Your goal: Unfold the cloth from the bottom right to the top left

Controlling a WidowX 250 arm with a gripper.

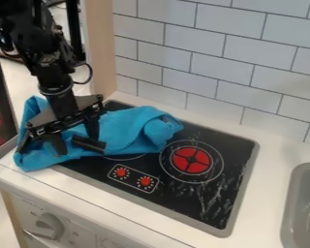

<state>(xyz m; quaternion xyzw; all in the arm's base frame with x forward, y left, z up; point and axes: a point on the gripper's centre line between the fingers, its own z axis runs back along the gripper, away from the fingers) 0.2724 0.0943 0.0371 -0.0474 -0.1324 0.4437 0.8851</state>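
Though rumpled, cloth (pixel 128 131) (lengthwise) toward upper right.

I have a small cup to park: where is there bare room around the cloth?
Bare: the white counter between stove and sink, and the stove top between the red burner and the corner nearest the camera. Crowded: the stove's left side in the picture, under the blue cloth and the gripper.

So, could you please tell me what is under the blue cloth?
Under the blue cloth are the left part of the black stovetop and some white counter. A burner ring partly shows at its edge; the rest is covered.
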